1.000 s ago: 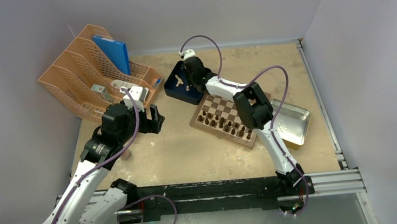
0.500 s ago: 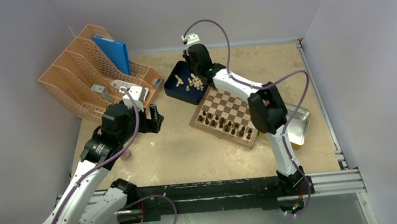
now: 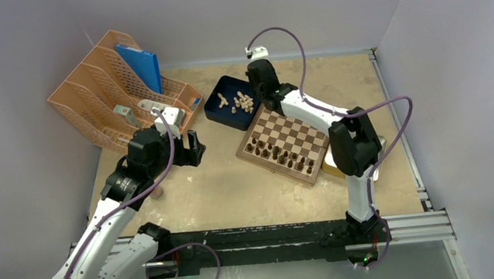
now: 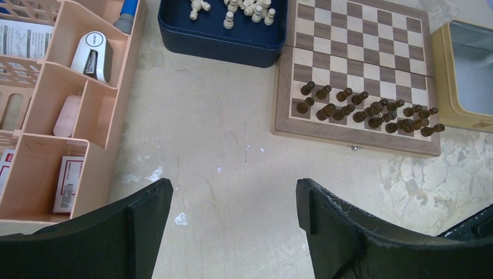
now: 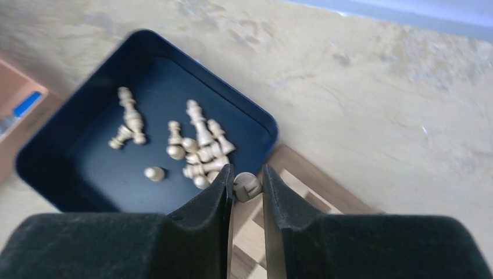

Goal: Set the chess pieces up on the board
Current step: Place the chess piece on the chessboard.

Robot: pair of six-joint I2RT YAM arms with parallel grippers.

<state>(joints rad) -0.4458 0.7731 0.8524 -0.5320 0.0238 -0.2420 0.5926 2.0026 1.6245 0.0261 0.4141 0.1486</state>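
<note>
At the far side of the sandy table (image 3: 235, 188), the right gripper (image 5: 247, 176) is pinched shut on one tiny pale cream wooden chess piece (image 5: 246, 188). Only the round end of that held piece shows between the two black fingers (image 5: 218, 197). It hangs over the far corner of the square wooden board with dark brown and cream squares (image 5: 308, 192), just beside the dark blue square tray (image 5: 46, 165) (how high it hangs above the wood I cannot tell). The other small cream chess pieces (image 5: 197, 145) lie in a jumbled heap inside that tray, some on their sides, with two or three a little way off from the heap. The tray sits right against the far left corner of the board. On the board, the dark brown wooden pieces (image 4: 360, 110) stand in two wobbly rows along the side nearest the arms. A shiny metal tray with a yellowish rim (image 4: 439, 70) sits close beside the board on its right, and from above the right arm hides most of it. The left gripper (image 4: 232, 192) has its jaws spread wide with nothing between them. It hangs over bare table, well apart from the board. Beside it on the left stands a peach plastic desk organiser (image 3: 98, 92) with a blue folder (image 3: 140, 62) in a back slot and a small white and grey thing (image 4: 93, 55) in a front box.
</note>
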